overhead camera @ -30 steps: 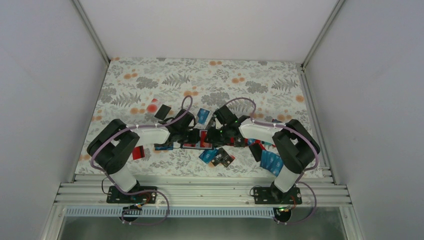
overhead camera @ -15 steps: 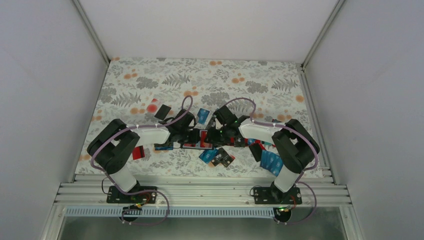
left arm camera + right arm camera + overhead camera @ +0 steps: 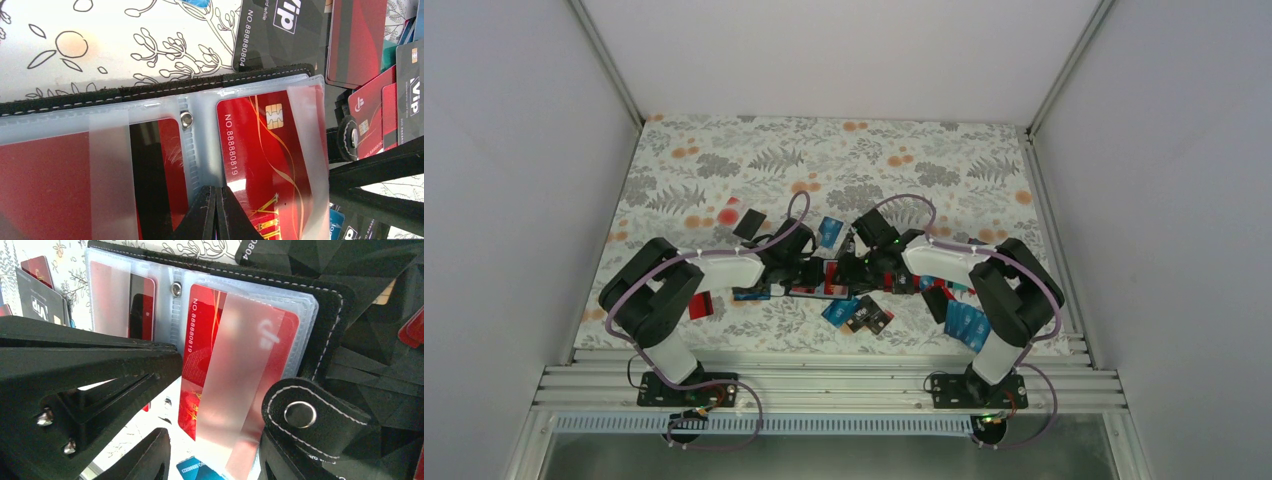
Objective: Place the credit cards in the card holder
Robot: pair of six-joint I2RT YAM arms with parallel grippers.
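Observation:
The card holder (image 3: 165, 90) lies open, black with clear sleeves; it also shows in the right wrist view (image 3: 330, 295) and the top view (image 3: 804, 290). A red credit card (image 3: 270, 150) sits in its right sleeve, and another red card (image 3: 45, 185) in the left one. My left gripper (image 3: 216, 212) is shut, its tips resting on the sleeve fold beside the red card. My right gripper (image 3: 215, 460) is open, its fingers either side of the red card's (image 3: 200, 355) near end, apart from it. The holder's snap strap (image 3: 300, 415) lies beside the right finger.
Loose cards lie around the holder: black VIP cards (image 3: 280, 30), a dark red card (image 3: 355, 40), blue cards (image 3: 965, 323), black cards (image 3: 870, 318), a red card (image 3: 700, 305). The left gripper's body (image 3: 85, 385) fills the left of the right wrist view.
My right gripper has crept slightly left toward the holder. The left gripper and the holder have not visibly moved.

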